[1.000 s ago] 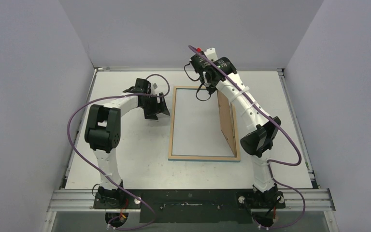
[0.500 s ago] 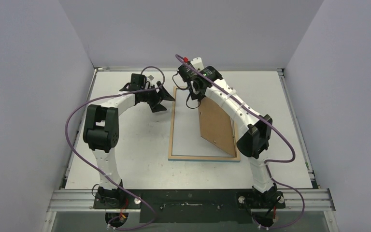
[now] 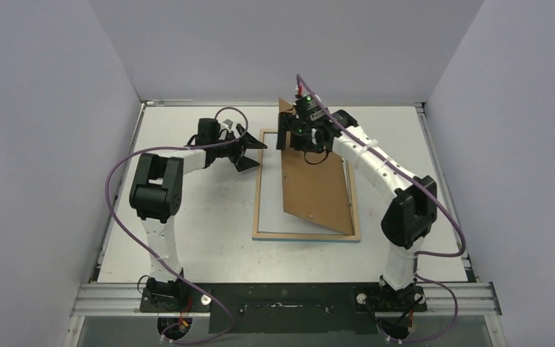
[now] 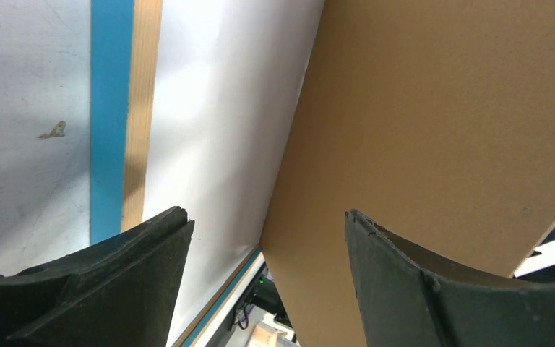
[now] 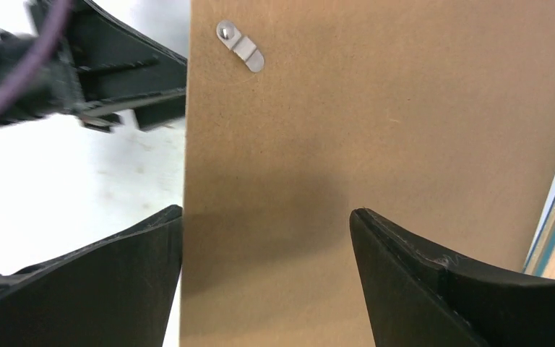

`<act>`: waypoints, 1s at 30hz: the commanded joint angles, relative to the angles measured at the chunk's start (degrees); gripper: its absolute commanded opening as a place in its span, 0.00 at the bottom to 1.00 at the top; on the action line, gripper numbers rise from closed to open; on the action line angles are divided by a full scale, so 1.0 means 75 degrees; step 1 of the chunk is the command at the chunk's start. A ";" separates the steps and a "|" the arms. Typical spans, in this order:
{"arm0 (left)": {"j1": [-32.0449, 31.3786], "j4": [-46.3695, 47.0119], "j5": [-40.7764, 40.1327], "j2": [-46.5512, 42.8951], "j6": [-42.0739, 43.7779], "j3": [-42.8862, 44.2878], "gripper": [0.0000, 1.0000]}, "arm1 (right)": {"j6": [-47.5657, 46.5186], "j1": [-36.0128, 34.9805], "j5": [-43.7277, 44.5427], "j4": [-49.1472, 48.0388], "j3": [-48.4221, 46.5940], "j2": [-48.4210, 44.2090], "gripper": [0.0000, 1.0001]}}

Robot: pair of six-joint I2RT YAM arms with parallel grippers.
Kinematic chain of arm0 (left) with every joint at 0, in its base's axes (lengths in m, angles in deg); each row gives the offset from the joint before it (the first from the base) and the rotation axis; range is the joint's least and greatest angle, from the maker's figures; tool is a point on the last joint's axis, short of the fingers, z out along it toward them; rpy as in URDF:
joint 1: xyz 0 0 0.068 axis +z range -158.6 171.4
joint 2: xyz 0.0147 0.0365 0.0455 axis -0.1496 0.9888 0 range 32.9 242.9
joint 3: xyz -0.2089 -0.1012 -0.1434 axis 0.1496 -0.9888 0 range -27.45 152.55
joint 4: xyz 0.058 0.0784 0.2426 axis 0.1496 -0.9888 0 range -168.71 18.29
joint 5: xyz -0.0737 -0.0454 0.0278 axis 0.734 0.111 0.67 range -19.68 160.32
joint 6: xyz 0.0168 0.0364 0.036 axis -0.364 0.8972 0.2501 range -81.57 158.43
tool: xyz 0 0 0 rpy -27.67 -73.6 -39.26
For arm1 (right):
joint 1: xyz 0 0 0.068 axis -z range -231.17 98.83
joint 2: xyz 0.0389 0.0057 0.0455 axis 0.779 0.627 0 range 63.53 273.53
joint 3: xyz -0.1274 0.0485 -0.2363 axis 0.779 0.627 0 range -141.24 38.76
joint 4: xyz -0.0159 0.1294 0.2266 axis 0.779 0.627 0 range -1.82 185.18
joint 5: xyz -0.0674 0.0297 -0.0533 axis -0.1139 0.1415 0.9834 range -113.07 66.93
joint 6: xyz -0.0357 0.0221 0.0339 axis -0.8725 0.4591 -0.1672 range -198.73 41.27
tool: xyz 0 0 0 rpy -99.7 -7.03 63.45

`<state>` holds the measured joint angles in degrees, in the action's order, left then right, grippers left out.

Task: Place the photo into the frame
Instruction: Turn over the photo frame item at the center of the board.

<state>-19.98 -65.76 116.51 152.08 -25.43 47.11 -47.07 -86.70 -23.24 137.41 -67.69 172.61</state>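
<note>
The frame (image 3: 303, 236) lies face down mid-table, showing its wood-coloured back; its blue edge (image 4: 108, 108) is visible in the left wrist view. A plain white surface (image 4: 217, 108) fills its opening, and I cannot tell whether it is the photo; no print shows. A brown backing board (image 3: 318, 188) leans tilted over the frame's right half, with a metal clip (image 5: 240, 48) on it. My right gripper (image 3: 293, 141) hovers open at the board's far end, the board (image 5: 376, 130) showing beyond its spread fingers. My left gripper (image 3: 254, 155) is open beside the frame's far left corner, nothing between its fingers.
White walls (image 3: 58, 108) close in the table (image 3: 202, 238) on the left, far and right sides. A metal rail (image 3: 282, 295) runs along the near edge by the arm bases. Purple cables (image 3: 112, 181) loop off both arms.
The right gripper has opened and let go of the backing board, which swung from upright at the frame's right side down over the opening. The left gripper moved toward the frame's far left corner.
</note>
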 commanded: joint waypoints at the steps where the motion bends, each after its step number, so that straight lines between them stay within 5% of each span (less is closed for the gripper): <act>1: 0.0138 0.1482 0.0507 0.0116 -0.0632 -0.0115 0.76 | 0.0791 0.0497 -0.1046 -0.1691 0.0650 -0.1486 0.83; 12: 0.0098 0.2070 0.0773 0.0457 -0.0662 0.0054 0.77 | 0.1087 0.0838 -0.1398 -0.2065 0.1263 -0.1898 0.86; 30: 0.0076 -0.2265 -0.0361 0.0162 0.3480 0.0725 0.75 | 0.0115 0.2656 0.0360 -0.1159 0.3824 -0.2219 0.84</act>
<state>-18.73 -72.91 116.95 155.49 -9.27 49.91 -43.09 -71.25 -24.79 128.12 -43.32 158.77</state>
